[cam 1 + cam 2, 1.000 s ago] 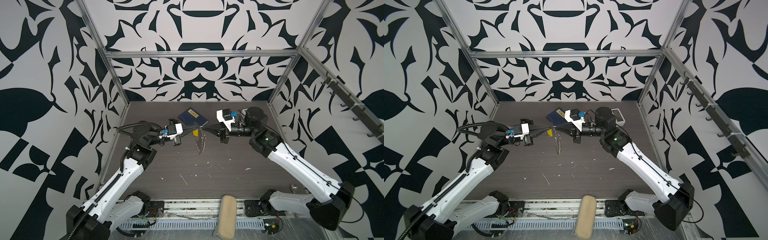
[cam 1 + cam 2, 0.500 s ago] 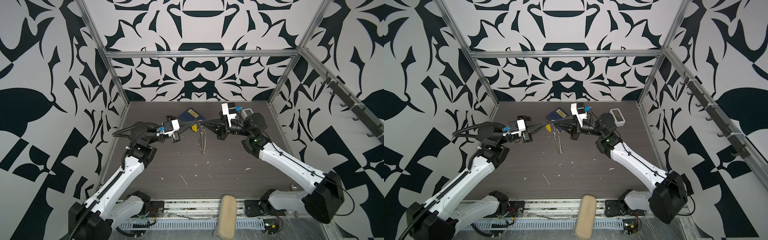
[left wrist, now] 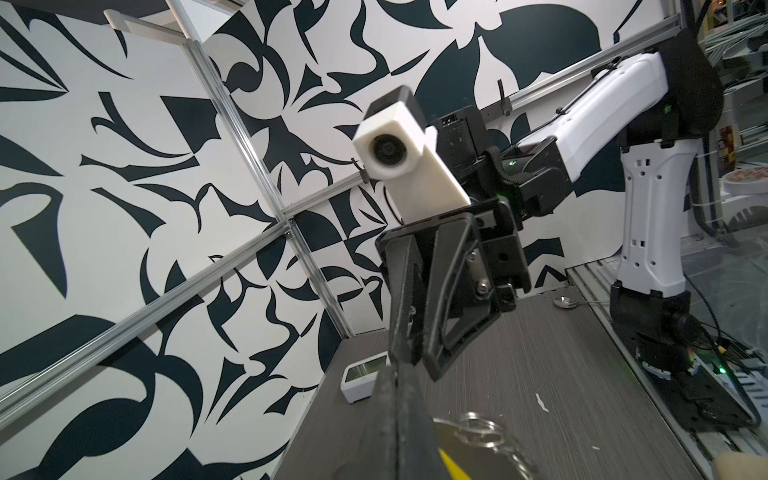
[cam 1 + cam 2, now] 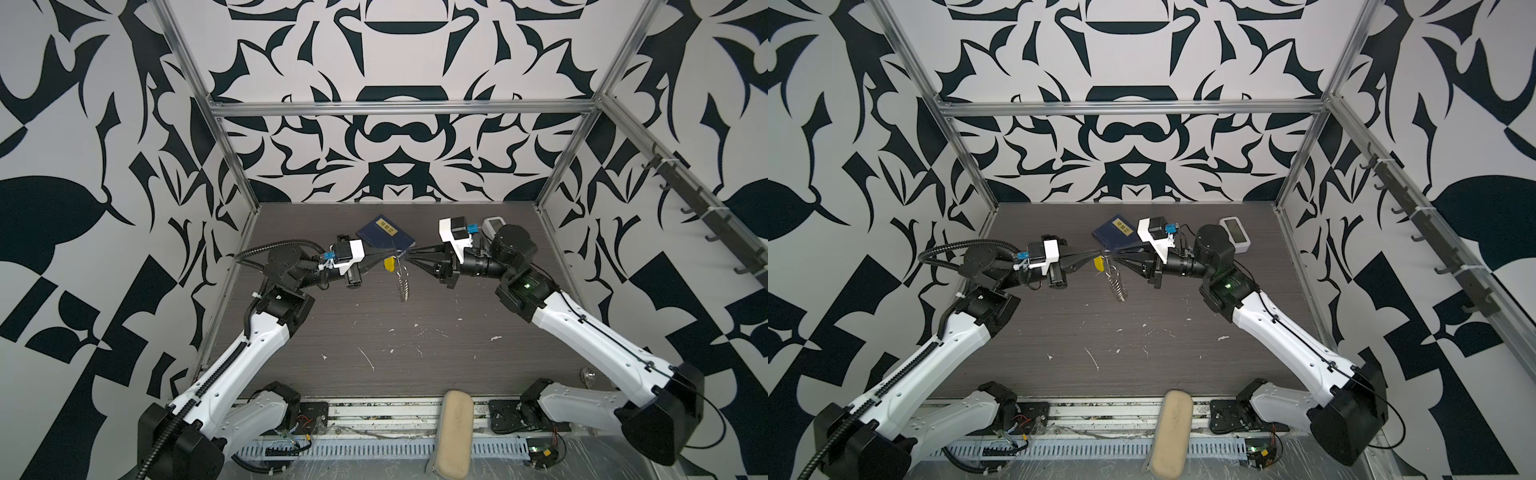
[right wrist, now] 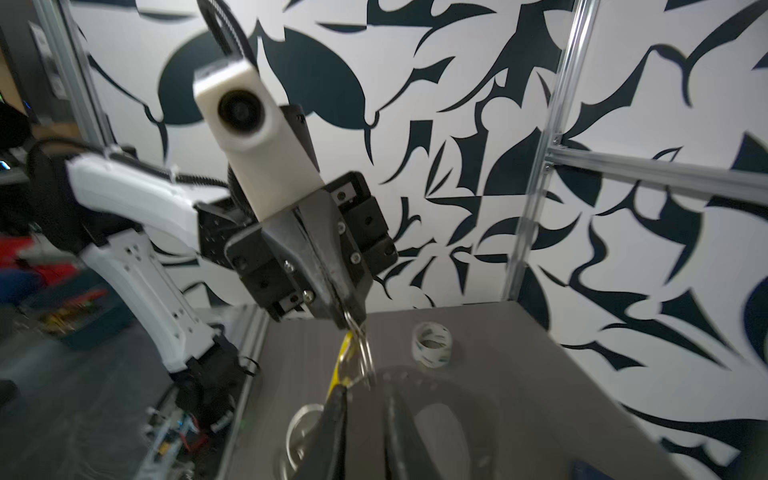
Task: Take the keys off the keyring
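Note:
Both top views show the keyring (image 4: 403, 282) (image 4: 1118, 286) as a chain of small silver rings hanging above the dark table. My left gripper (image 4: 394, 254) (image 4: 1103, 252) is shut on its top end. The keys, a yellow tag (image 4: 389, 264) (image 4: 1098, 264), dangle just below the left fingertips. In the right wrist view the tag (image 5: 343, 360) and a silver ring (image 5: 365, 353) hang from the shut left fingers (image 5: 351, 305). My right gripper (image 5: 365, 399) (image 4: 409, 257) faces them with its jaws apart, one fingertip beside the tag. In the left wrist view my left gripper (image 3: 399, 399) is shut beside the rings (image 3: 478, 428).
A blue book (image 4: 386, 235) lies behind the grippers. A white device (image 4: 1235, 235) sits at the back right and a tape roll (image 5: 431, 345) at the back left. A beige pouch (image 4: 455, 436) lies on the front rail. White flecks dot the table.
The right gripper's jaws have parted; they were shut at the bundle before. Both grippers have shifted slightly toward the back, and the chain still hangs from the left gripper.

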Motion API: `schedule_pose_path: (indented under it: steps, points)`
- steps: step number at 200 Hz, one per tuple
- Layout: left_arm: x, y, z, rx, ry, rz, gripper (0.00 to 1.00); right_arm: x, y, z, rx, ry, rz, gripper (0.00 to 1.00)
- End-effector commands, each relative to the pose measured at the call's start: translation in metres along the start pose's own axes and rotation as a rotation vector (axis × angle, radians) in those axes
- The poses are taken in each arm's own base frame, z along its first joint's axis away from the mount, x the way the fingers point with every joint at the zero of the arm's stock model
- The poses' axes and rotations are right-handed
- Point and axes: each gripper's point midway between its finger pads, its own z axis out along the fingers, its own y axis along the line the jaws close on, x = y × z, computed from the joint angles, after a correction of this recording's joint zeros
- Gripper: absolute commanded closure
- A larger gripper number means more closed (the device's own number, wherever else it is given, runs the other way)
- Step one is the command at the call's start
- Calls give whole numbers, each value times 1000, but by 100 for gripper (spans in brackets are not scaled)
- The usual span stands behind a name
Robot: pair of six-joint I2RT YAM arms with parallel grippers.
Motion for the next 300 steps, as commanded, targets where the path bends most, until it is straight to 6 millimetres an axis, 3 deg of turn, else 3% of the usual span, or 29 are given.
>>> schedule_pose_path:
  steps: [1, 49, 150, 300]
  points:
    - [0, -4, -3, 15, 4, 13, 100, -21, 3, -8, 25, 6, -86, 71]
    - [5, -14, -4, 93, 29, -1, 100, -33, 13, -10, -27, 35, -117, 67]
    - [3, -13, -1, 113, 24, -4, 100, -24, 15, 2, -135, 133, -53, 62]
    - [4, -12, 0, 113, 28, -19, 100, -4, 15, 17, -181, 197, -32, 83]
